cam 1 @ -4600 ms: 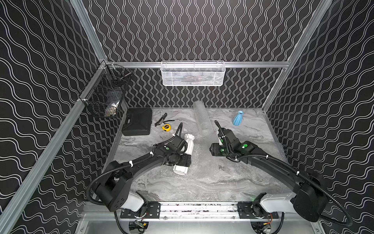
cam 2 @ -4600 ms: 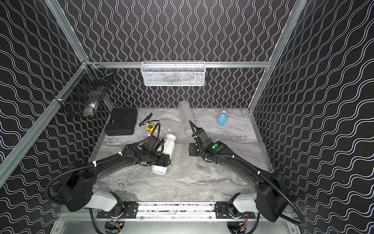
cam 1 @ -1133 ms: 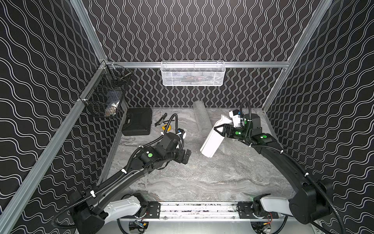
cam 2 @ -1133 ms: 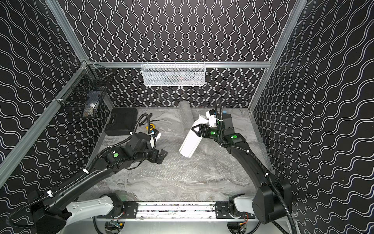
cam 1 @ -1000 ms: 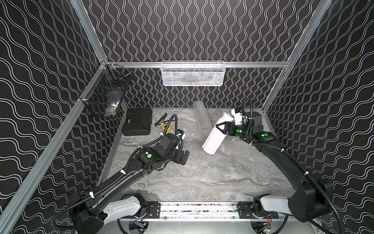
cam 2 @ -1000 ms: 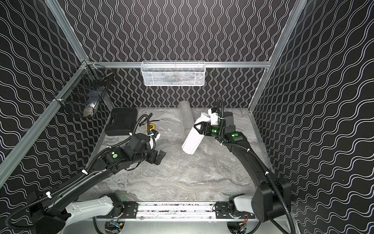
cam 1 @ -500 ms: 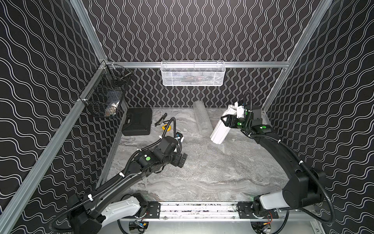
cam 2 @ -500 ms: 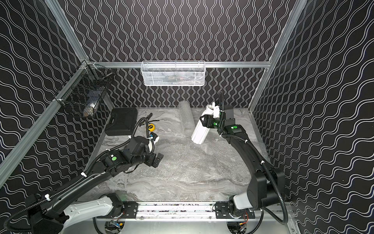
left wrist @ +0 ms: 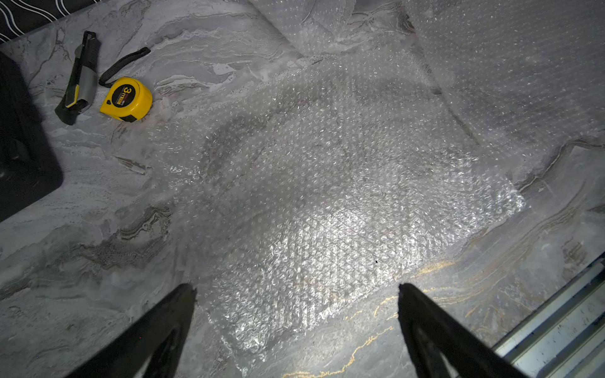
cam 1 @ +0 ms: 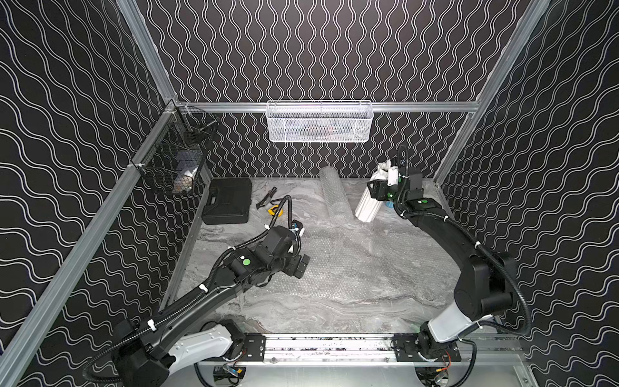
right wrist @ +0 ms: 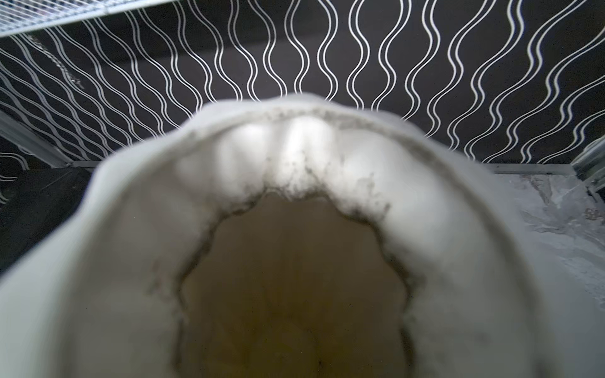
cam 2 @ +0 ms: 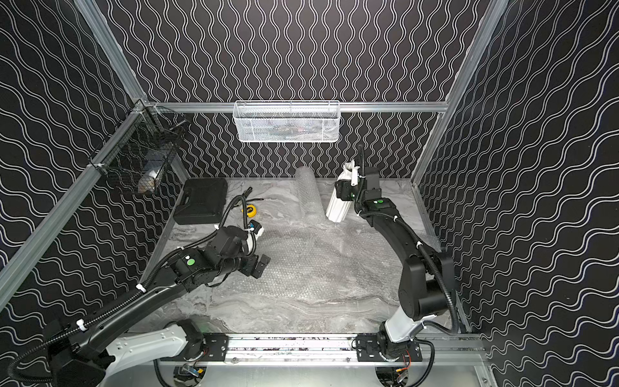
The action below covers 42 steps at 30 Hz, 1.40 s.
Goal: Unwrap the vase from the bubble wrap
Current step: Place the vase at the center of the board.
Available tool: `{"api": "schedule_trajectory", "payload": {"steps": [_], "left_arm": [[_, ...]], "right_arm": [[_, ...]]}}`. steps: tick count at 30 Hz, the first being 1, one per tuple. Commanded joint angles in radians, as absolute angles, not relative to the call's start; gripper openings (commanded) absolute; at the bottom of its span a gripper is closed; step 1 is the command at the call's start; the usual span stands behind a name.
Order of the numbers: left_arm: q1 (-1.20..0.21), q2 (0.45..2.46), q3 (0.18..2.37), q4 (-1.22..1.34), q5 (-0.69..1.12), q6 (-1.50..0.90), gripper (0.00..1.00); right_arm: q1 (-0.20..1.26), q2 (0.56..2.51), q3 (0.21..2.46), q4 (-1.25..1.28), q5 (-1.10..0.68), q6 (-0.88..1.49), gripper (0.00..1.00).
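Left jaws gape over flat bubble wrap point(left wrist: 327, 183) — right jaws clasp vase point(cam 1: 366, 205).

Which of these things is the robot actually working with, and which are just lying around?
In the job: white ribbed vase, gripped by the right gripper; flat clear bubble wrap sheet.
Lying about: black plastic case; yellow tape measure; black-and-grey utility knife; rolled bubble wrap tube, likely spare; white mesh basket; black wire basket.
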State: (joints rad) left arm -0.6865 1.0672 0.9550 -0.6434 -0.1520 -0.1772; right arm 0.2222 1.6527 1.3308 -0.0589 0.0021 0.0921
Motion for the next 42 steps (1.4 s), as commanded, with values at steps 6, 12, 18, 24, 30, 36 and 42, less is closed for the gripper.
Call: {"api": "schedule_trajectory", "payload": {"steps": [6, 12, 18, 24, 30, 36, 42], "left_arm": [[-0.686, 1.066, 0.953, -0.637, -0.145, -0.142, 1.0], [-0.686, 1.064, 0.95, -0.633, -0.143, -0.138, 0.99], [-0.686, 1.069, 0.953, -0.638, -0.144, -0.135, 1.0], [-0.686, 1.065, 0.951, -0.635, -0.14, -0.133, 1.0], [-0.686, 1.066, 0.949, -0.634, -0.138, -0.132, 1.0], [-0.686, 1.072, 0.951, -0.636, -0.138, -0.13, 1.0], [-0.686, 1.072, 0.95, -0.636, -0.144, -0.128, 1.0]], "right_arm": [[0.213, 1.759, 1.396, 0.17, 0.129, 0.039, 0.56], [0.212, 1.844, 1.443, 0.23, 0.177, 0.018, 0.56], [0.21, 1.92, 1.493, 0.268, 0.215, -0.001, 0.56], [0.204, 1.985, 1.553, 0.281, 0.239, -0.011, 0.56], [0.2, 2.047, 1.596, 0.291, 0.248, -0.022, 0.56], [0.196, 2.088, 1.633, 0.291, 0.25, -0.027, 0.56], [0.193, 2.106, 1.643, 0.285, 0.247, -0.026, 0.57]]}}
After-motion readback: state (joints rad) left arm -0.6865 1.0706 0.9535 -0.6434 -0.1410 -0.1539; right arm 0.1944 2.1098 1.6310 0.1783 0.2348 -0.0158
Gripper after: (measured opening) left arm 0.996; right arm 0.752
